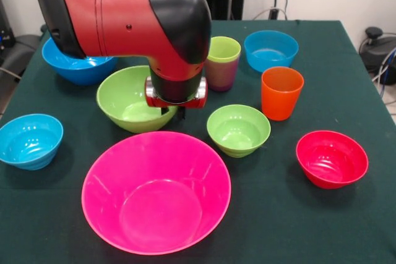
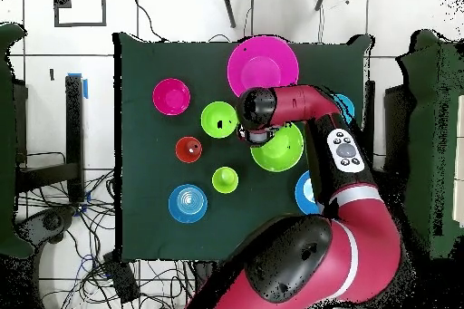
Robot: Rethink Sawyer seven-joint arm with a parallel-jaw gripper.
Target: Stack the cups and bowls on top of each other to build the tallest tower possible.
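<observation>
Gleaming glossy, empty huge pink bowl (image 1: 156,193); gripper (image 1: 169,110) half open.

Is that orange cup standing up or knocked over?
Upright: the orange cup stands on its base on the table, open mouth up.

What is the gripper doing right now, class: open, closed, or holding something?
Gripper: open, about halfway, as it hangs over the large green bowl. Whether any part of a cup or bowl is between its fingers cannot be told.
</observation>
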